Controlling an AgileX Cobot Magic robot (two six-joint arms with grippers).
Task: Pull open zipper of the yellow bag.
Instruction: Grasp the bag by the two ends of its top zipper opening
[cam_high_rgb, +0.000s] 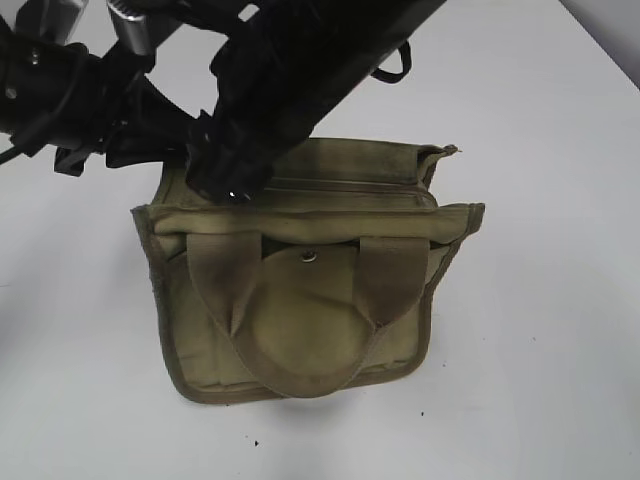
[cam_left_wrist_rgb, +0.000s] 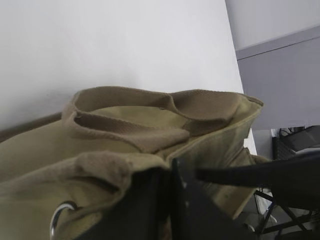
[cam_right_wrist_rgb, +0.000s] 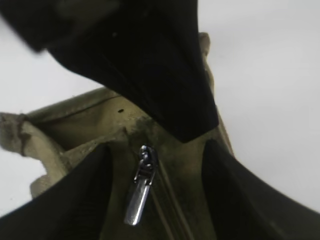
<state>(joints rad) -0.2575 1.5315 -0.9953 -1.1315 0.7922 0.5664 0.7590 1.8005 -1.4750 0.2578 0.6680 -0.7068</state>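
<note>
The right pincer (cam_right_wrist_rgb: 150, 190) stands open, its two dark fingers (cam_right_wrist_rgb: 65, 200) spread either side of the silver pull tab without touching it; the left pincer (cam_left_wrist_rgb: 172, 200) sits pressed against the bag's cloth at the left end of the top edge, its black fingers (cam_left_wrist_rgb: 145, 205) drawn close together on a fold of the fabric, though whether they actually pinch the cloth the views do not make clear. From there, in order of size: the white surface (cam_high_rgb: 540, 380) carries everything; one black arm comes in from the upper left of the exterior view, the other from the top middle, and both crowd over the bag's top left corner; the yellow bag (cam_high_rgb: 300, 340) lies near the middle of the surface, its round front flap (cam_high_rgb: 300, 335) facing the camera, with a small metal snap (cam_high_rgb: 308, 257) at the flap's top and one wide webbing handle (cam_high_rgb: 395, 280) folded down over the front; darker binding runs round its edges. The zipper (cam_right_wrist_rgb: 167, 195) runs along the bag's top opening; in the right wrist view its pale tape leads away from the pull tab (cam_right_wrist_rgb: 140, 192), which hangs loose between the open fingers; a metal ring (cam_left_wrist_rgb: 60, 217) shows at the bag's lower edge in the left wrist view.
</note>
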